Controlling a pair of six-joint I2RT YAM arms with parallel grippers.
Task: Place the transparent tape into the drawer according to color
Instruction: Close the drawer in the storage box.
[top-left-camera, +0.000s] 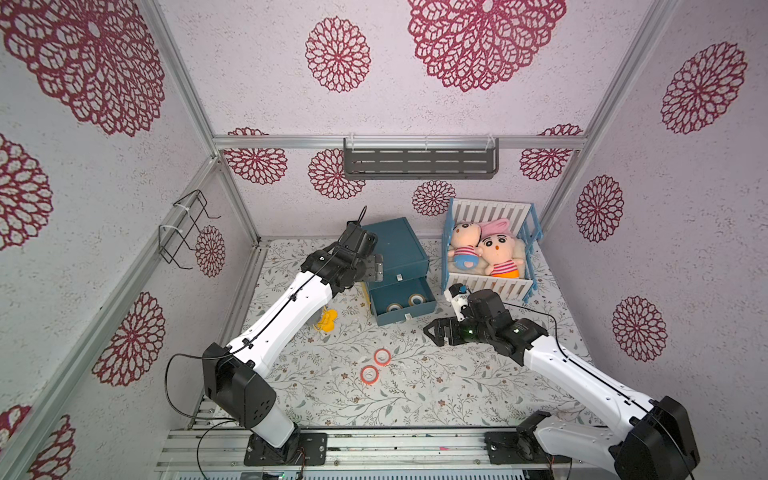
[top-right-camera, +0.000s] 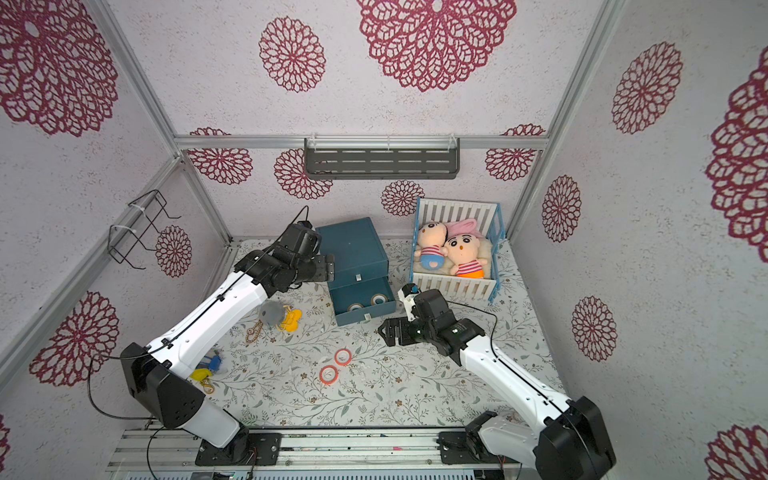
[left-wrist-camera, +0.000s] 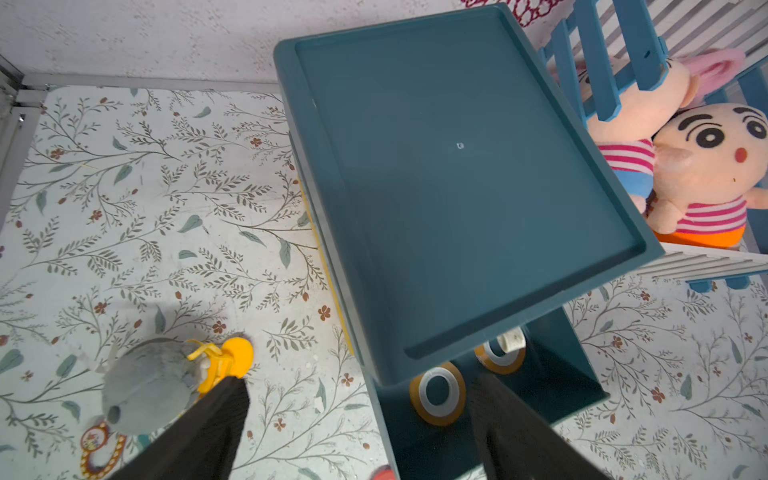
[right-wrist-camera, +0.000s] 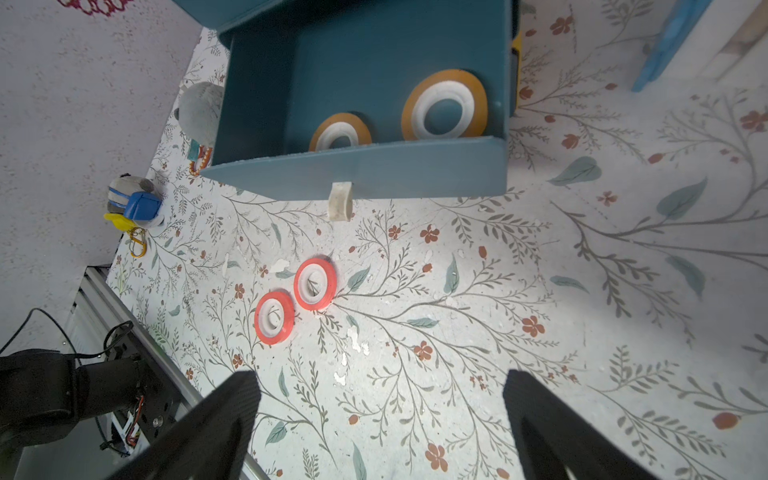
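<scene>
Open drawer (top-left-camera: 405, 316), frame centre: two yellow tape rings (top-left-camera: 415, 299). Just below: two red-orange tape rings (top-left-camera: 382, 356). Left gripper (left-wrist-camera: 359, 380), right gripper (right-wrist-camera: 380, 376): spread, empty.

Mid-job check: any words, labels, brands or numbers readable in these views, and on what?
No text is readable.
Too small to read: tiny white mark on the cabinet top.
Blurred: print on the round charm.
No writing visible: white pull tab on the open drawer.
</scene>
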